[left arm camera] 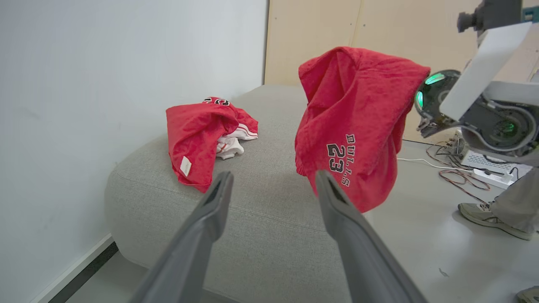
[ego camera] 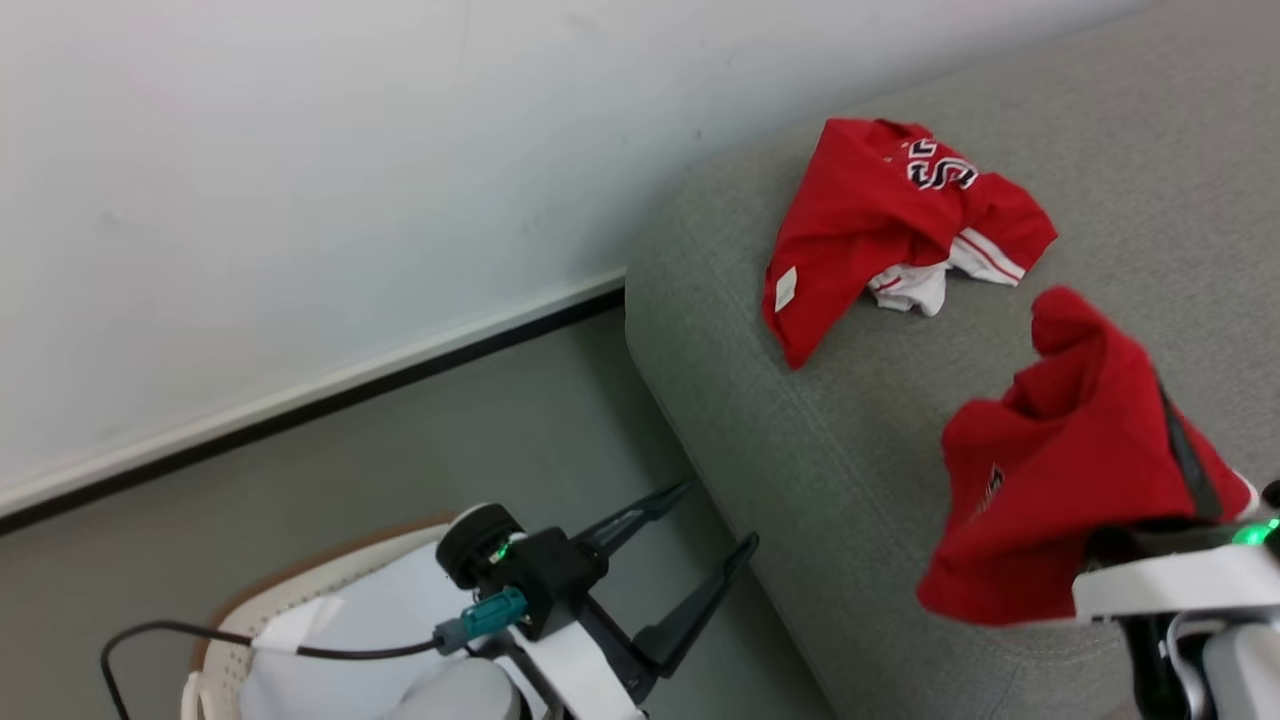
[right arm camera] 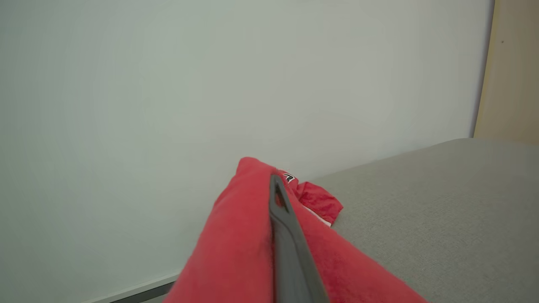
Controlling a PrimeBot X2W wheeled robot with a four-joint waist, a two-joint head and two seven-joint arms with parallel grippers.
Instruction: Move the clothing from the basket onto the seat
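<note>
The right gripper (right arm camera: 276, 189) has its jaws closed on a pair of red shorts (ego camera: 1060, 480). The fabric bunches over the dark fingers, and in the right wrist view one finger lies along a fold of the cloth. The shorts hang from the grip over the near part of the light grey sofa (ego camera: 800, 430). In the left wrist view they droop in loose folds, with "23" and part of a word printed in black and white near the lower hem. That hem hangs close to the sofa's edge, and whether it touches the upholstery cannot be told.

A second red garment (ego camera: 860, 220) lies crumpled on the sofa, farther back and toward the wall (ego camera: 300, 200), well apart from the held shorts. A small white tag shows on its near corner, white striped trim and a white lining show at one side, and black-and-white lettering shows on top.

The left gripper (ego camera: 720, 513) hangs low beside the sofa's end with its jaws spread wide and nothing between them, pointing toward the sofa. Below and behind it is the white perforated laundry basket (ego camera: 330, 572) with a brown rim, standing on the grey floor (ego camera: 450, 450). A plain white liner sheet (ego camera: 380, 620) lies inside it.

In the left wrist view, a person's shoe (left arm camera: 484, 214) and trouser leg stand on the floor at the right, near a power strip (left arm camera: 488, 168) and loose cables.
</note>
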